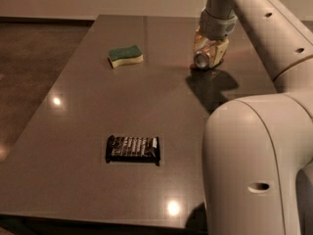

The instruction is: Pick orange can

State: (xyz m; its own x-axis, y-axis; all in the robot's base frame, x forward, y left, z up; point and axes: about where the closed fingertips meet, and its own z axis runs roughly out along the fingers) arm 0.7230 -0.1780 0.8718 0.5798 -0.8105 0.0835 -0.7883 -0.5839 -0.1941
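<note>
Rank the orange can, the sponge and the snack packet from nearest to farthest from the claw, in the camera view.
1. The orange can: in the claw, at the far right of the table.
2. The green-and-yellow sponge: also far back, left of the claw in the view.
3. The black snack packet: near the front edge, farthest.
</note>
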